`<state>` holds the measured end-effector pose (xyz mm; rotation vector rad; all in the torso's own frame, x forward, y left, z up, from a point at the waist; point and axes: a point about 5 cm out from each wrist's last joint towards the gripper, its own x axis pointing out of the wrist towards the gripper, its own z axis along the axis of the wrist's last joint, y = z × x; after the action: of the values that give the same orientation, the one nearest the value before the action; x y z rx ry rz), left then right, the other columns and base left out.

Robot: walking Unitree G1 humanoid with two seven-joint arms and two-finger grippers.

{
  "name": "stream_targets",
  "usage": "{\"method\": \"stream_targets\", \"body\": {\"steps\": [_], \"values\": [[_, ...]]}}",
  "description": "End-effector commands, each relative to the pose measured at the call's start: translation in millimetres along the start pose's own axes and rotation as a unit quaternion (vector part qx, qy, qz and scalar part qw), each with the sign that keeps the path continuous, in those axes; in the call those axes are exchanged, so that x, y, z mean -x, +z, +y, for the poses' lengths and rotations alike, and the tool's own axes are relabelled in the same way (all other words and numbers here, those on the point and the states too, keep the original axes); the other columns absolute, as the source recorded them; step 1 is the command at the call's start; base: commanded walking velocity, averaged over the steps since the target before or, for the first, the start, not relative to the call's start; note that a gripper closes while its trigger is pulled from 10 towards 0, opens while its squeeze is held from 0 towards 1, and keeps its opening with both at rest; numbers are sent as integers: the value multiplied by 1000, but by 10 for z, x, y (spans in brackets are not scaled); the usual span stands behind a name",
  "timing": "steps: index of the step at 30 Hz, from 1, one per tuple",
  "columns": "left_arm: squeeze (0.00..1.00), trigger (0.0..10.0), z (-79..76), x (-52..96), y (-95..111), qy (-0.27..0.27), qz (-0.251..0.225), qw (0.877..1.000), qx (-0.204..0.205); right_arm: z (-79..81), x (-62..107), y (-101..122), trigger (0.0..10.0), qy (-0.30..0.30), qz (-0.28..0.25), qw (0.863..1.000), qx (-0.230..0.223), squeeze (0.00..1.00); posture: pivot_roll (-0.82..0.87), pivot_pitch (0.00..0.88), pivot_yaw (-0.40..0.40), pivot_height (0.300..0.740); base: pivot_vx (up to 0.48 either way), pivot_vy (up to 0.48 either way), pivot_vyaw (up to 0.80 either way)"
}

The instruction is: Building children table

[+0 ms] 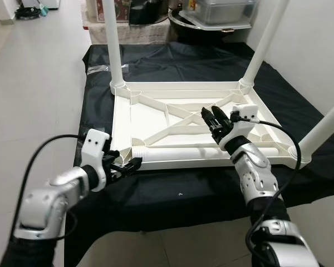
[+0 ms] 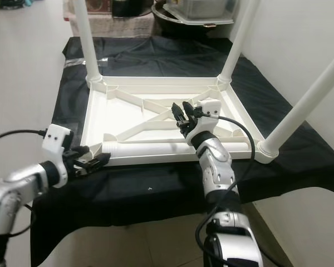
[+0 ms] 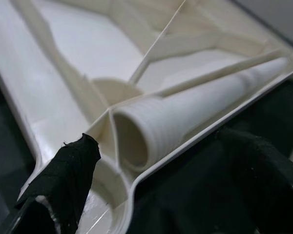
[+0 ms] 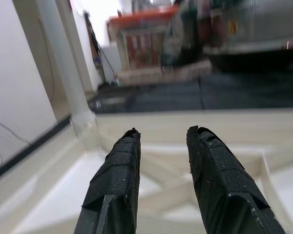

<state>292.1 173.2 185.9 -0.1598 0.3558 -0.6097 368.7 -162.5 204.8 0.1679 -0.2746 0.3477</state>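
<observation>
The upturned table top (image 1: 156, 119) is laid on a black cloth (image 1: 211, 189), three legs screwed in. A loose leg (image 1: 206, 151) is laid along its near edge. The left gripper (image 1: 134, 163) is parted around that leg's threaded end — contact perhaps not made. The right gripper (image 1: 211, 114) is held over the top's middle, slightly open, empty.

A home interior is suggested by the tiled floor (image 1: 39, 83), white wall (image 1: 317, 50) and stacked household clutter (image 1: 211, 16).

An upturned white plastic children's tabletop (image 2: 156, 119) lies on black cloth (image 2: 156, 189), three white legs standing. The right gripper (image 2: 181, 115) hovers above its centre, fingers parted; the left gripper (image 2: 97, 160) sits at seven o'clock.
</observation>
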Motion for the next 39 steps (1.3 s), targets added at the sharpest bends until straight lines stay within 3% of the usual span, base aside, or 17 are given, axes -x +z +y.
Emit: {"method": "stream_targets", "body": {"steps": [1,9,17,39], "values": [[0,10000,19,19,-29,-9,12,1000,14,-3,16,-14,10000,-5,2,1000,-10,0,84,94,-72,740,0,0,0],[0,10000,104,42,130,-70,-3,995,76,70,24,60,10000,-14,-11,1000,-15,0,78,87,-54,740,0,0,0],[0,10000,162,-74,70,-111,15,984,138,194,145,106,10000,-17,-14,999,-33,0,63,89,-45,740,0,0,0],[0,10000,75,-345,85,-165,22,971,173,273,311,167,10000,-27,-2,999,-35,0,42,141,-14,740,0,0,0]]}}
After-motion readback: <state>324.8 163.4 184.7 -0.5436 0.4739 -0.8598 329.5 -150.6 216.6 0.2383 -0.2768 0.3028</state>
